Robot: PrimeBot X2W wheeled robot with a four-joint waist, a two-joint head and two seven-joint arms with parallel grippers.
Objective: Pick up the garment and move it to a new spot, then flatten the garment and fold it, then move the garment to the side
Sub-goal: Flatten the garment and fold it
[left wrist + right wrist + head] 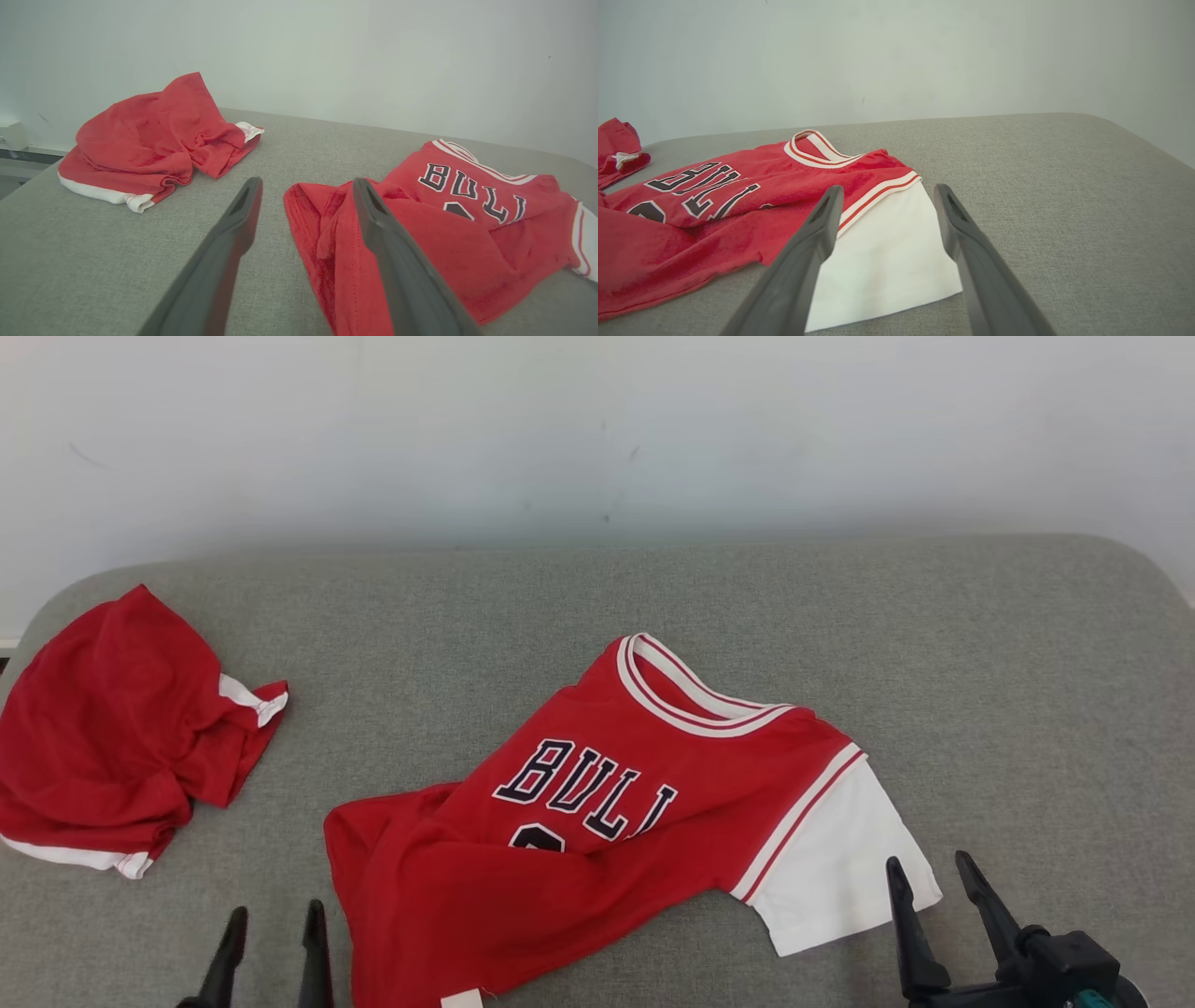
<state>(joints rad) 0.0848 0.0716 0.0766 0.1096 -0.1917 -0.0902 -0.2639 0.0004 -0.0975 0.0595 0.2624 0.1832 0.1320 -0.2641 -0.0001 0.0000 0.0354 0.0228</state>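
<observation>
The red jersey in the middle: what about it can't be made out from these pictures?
Number below the lettering on the jersey: head view, the jersey's own fold covers all but its top.
Lower hem: head view, cut off by the bottom edge.
Second sleeve: head view, lost in bunched red cloth.
Crumpled red garment at left: its kind, hidden by its bunching.

It looked like a plain indoor room set up for trials; whether lab or home could not be told. A broad worktop [934, 644] covered in grey woven fabric, its corners rounded, stood against a bare white wall [597, 429] marked with a few small scuffs.
</observation>
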